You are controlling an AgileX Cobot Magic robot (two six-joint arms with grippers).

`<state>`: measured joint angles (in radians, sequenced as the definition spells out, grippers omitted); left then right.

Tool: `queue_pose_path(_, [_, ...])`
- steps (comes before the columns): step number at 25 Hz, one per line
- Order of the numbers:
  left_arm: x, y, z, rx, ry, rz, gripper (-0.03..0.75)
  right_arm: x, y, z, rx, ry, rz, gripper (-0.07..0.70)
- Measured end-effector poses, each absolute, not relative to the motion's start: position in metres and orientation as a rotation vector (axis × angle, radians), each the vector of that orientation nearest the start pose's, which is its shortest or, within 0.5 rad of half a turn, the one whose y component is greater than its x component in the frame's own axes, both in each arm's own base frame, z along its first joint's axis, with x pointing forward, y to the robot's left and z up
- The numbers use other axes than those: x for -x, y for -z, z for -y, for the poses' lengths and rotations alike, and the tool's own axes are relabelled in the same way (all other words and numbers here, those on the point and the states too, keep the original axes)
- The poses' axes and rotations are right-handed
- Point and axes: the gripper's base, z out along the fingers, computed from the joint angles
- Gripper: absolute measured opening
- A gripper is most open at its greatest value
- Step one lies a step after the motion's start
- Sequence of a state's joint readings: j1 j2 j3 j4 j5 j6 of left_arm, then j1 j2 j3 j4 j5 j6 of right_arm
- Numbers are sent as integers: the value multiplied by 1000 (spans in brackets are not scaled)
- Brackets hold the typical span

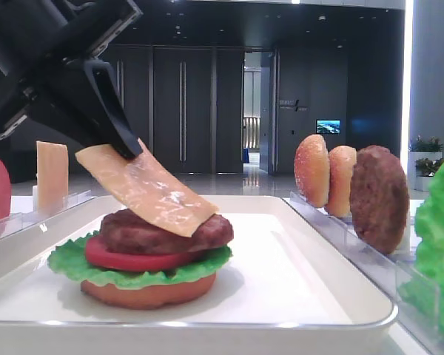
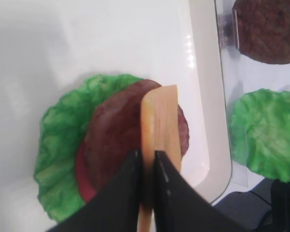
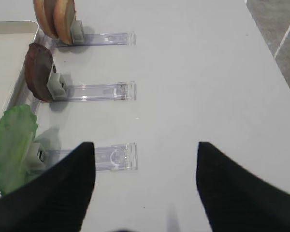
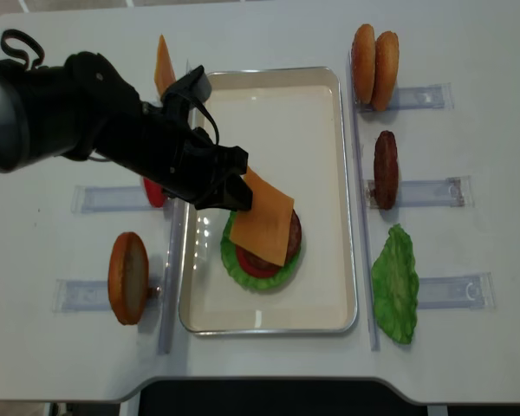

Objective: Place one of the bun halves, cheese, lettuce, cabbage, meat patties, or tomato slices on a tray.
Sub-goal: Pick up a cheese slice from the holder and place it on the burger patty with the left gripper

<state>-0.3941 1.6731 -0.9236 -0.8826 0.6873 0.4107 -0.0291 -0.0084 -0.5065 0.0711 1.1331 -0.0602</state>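
On the white counter (image 4: 269,364), the tray (image 4: 325,130) is carrying a stack of bun, lettuce (image 1: 74,260), tomato and patty (image 1: 133,231). Above it, the left hand (image 4: 230,192) is pinching the cheese (image 4: 264,217) tightly by one edge, its lower end touching the patty. Off to the side, the right hand (image 3: 144,159) is hanging partly open, holding nothing.

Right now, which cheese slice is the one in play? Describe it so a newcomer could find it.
Start at the white tray and find the stacked burger on it. The cheese is tilted on its patty, pinched by the left gripper. The other orange slice stands upright in a rack off the tray.
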Motion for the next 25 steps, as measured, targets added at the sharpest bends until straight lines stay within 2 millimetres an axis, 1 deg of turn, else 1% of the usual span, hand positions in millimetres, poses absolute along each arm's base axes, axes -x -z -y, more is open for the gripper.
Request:
queue_pose_path(2, [-271,-191,161,-229,898,-2784,64,10,-273,-6,40,-32,-2099,432])
queue_pose_path(8, [-270,-191,161,-218,903,-2793,260,10,-273,-6,40,-32,-2099,432])
queue_pose_path(11, [-270,-190,161,-200,908,-2803,324,10,-273,-6,40,-32,-2099,432])
queue_pose_path(21, [-267,-188,159,-183,882,-2852,452,10,-273,-6,40,-32,-2099,432])
queue_pose_path(25, [-267,-187,159,-163,882,-2858,471,10,-273,-6,40,-32,-2099,432])
